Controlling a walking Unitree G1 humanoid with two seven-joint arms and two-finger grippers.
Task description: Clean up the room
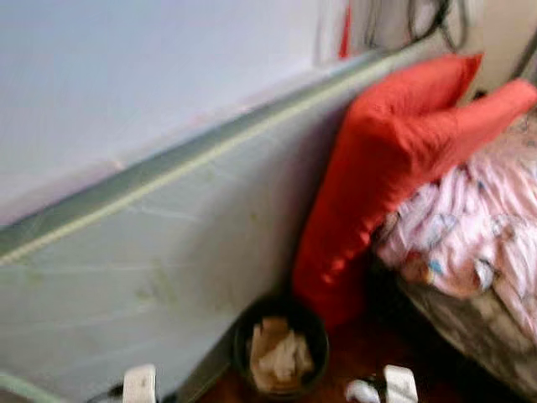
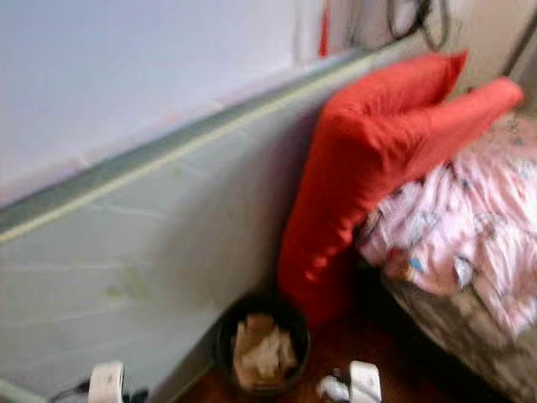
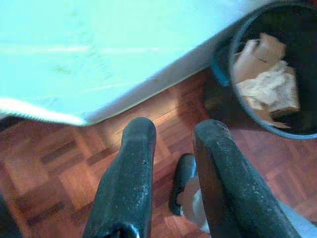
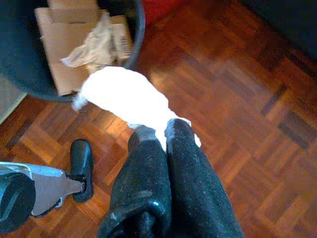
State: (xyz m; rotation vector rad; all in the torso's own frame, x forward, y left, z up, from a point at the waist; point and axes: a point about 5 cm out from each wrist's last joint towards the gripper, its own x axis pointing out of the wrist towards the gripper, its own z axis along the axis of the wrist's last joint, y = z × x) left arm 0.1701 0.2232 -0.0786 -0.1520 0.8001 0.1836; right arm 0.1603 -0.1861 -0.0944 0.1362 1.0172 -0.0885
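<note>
A black waste bin [image 1: 280, 344] stands on the wooden floor against a mattress that leans on the wall, holding cardboard and crumpled paper [image 4: 86, 42]. My right gripper [image 4: 161, 131] is shut on a white crumpled tissue [image 4: 126, 96], which hangs just beside the bin's rim [image 4: 140, 20] and above the floor. In the left eye view the tissue [image 1: 362, 391] appears at the bottom edge, right of the bin. My left gripper [image 3: 174, 130] is open with nothing between its fingers, low over the floor on the bin's [image 3: 277, 74] other side.
Two red pillows [image 1: 394, 159] lean against the pale mattress [image 1: 151, 243] behind the bin. A bed with a pink patterned blanket [image 1: 470, 235] is at the right. Parquet floor [image 4: 237, 99] lies open around the bin. My own foot [image 3: 181, 191] is below the left gripper.
</note>
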